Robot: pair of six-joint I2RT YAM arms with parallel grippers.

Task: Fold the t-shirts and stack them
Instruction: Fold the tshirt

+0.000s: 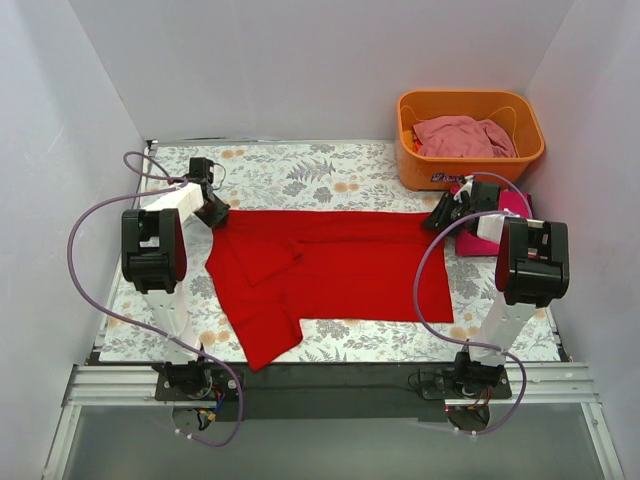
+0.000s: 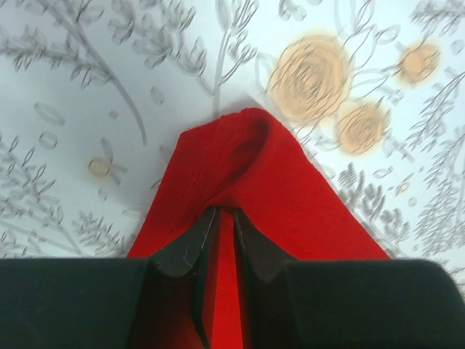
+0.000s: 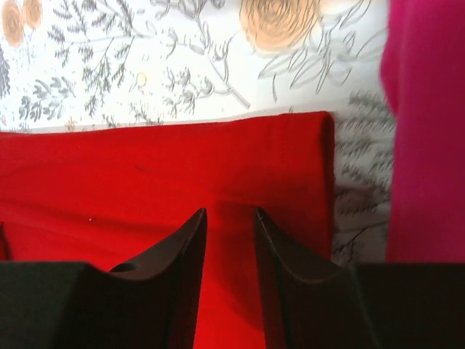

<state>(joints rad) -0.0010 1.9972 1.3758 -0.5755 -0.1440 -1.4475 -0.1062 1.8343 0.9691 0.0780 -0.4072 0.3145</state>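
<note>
Top external view: a bright red short-sleeved cloth t-shirt [image 1: 340,270] lies spread across the middle of the floral-printed table cover [image 1: 300,170], long axis running left-right, w/ one sleeve jutting twd the near edge at the left end. The left gripper [image 2: 225,212] sits at the shirt's far-left corner. Left wrist view shows its black fingers [image 2: 185,251] almost together w/ a thin ridge of red cloth pinched btwn them, and the fabric is drawn up into a small tent in front of the tips. The right gripper [image 3: 229,212] is at the shirt's far-right corner, close to the right edge. Right wrist view shows its jaws partly apart, tips low over the red cloth w/ fabric visible in the gap. The cloth there lies flat, and none is nipped. A magenta-pink cloth t-shirt [image 1: 472,244] lies just right of the red tee, a strip of table cover btwn them, partly hidden under the right arm. An orange plastic basket [image 1: 420,170] stands at the far-right corner of the table w/ a dusty pale pink t-shirt [image 1: 460,137] crumpled inside.
</note>
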